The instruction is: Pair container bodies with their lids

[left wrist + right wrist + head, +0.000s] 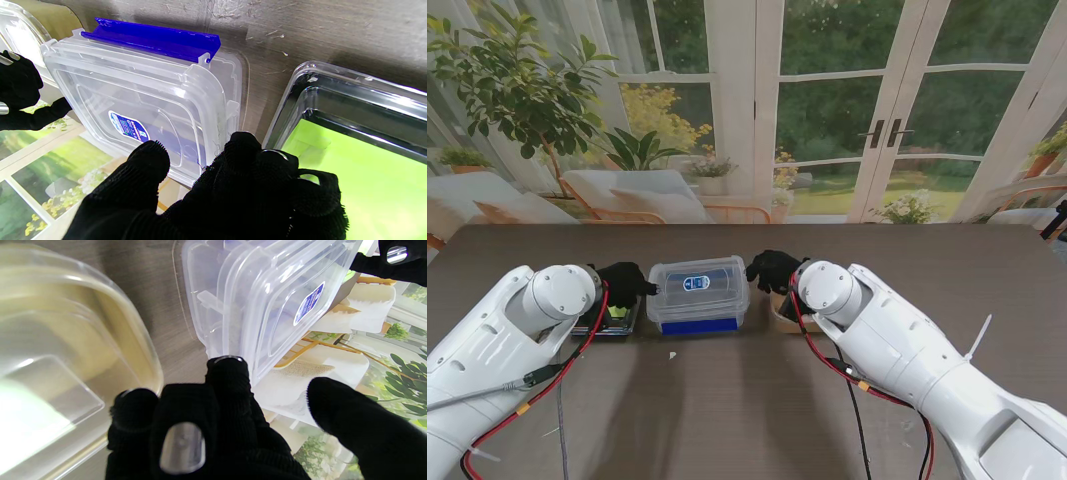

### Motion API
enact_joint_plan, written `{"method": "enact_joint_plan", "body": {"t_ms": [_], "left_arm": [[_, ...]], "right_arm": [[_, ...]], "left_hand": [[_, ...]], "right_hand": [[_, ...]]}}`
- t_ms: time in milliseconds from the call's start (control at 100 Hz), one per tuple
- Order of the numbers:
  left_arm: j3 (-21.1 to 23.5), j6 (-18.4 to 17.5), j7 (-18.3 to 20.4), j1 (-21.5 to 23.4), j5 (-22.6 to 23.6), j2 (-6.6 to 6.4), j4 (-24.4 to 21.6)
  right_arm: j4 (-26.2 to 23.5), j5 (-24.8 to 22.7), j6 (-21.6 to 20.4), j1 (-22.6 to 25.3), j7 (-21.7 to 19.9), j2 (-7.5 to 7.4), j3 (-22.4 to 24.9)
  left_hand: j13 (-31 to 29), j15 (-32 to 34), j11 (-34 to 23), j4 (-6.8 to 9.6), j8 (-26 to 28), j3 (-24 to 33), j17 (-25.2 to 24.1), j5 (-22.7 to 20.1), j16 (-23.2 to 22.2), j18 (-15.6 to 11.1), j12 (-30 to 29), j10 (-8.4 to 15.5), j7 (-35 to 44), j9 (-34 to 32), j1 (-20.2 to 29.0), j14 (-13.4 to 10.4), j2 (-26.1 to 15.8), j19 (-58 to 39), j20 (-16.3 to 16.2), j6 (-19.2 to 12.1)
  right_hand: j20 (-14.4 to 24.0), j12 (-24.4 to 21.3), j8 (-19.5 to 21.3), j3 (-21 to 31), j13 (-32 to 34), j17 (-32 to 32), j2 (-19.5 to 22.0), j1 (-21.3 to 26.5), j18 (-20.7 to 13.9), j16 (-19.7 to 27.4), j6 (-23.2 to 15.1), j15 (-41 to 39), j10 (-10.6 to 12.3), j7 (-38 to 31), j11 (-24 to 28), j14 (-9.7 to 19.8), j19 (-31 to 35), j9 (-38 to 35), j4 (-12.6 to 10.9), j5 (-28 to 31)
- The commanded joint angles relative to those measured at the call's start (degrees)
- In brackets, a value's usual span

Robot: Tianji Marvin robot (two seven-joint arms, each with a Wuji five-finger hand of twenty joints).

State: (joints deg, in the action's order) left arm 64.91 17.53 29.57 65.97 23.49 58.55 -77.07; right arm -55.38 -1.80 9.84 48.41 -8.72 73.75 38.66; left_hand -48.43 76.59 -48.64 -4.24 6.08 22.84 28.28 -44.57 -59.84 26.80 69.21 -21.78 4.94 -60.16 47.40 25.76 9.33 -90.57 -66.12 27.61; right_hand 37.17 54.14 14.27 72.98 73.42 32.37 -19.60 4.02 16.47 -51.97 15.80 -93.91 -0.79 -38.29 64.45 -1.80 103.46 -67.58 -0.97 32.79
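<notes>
A clear plastic container [698, 293] with a matching clear lid, a blue-and-white oval label on top and a blue latch along its near side sits on the table [757, 400] between the two black-gloved hands. The left hand [624, 283] and the right hand [773, 270] each press fingertips against an end of it, gripping it together.

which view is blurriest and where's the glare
Right wrist view: the beige container is soft and out of focus, washed out by a bright patch. Left wrist view: sharp, with thin highlights along the green-bottomed container rim. Stand view: evenly lit, with the clear lidded box crisp.
</notes>
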Motion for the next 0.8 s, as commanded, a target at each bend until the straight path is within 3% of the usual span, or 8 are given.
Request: {"method": "enact_joint_plan", "body": {"t_ms": [0,790], "left_arm": [[-0.11,0.02,1.33,-0.13,-0.25,0.59,-0.74],[0.53,-1.29,1.72,-0.01,0.52,0.41,-0.47]], "right_arm": [[-1.11,-0.21,-0.25,0.54,-1.24,0.34,-0.33],[-1.96,-2.73,0.37,0.92,-0.46,-0.31,-0.22]], "left_hand": [[0.37,1.4,-0.24,0.53,-0.74,-1.17,-1.68,-0.23,-1.1,-2.51,0.51,-0.73,-0.62,0.33,-1.13,2.51,-2.34,2.81,-0.61,-6.53],[0.46,1.4,-0.3,0.74,-0.93,-1.86,-1.83,1.1,-1.12,-2.65,0.45,-0.67,-1.07,0.49,-1.66,2.44,-2.44,2.9,-0.65,-5.9]], "right_hand": [[0.97,0.06,-0.76,0.16,1.75,30.14,0.11,-0.88,1.58,0.46,-13.97,-1.99,-1.06,0.48,1.88,0.08,3.9,0.01,0.81,-1.71],[1.02,-0.18,0.25,0.09,1.74,29.95,-0.35,-0.88,1.74,0.41,-10.94,-2.08,-0.94,-1.6,1.64,-0.03,3.7,0.05,1.07,-5.27]]}}
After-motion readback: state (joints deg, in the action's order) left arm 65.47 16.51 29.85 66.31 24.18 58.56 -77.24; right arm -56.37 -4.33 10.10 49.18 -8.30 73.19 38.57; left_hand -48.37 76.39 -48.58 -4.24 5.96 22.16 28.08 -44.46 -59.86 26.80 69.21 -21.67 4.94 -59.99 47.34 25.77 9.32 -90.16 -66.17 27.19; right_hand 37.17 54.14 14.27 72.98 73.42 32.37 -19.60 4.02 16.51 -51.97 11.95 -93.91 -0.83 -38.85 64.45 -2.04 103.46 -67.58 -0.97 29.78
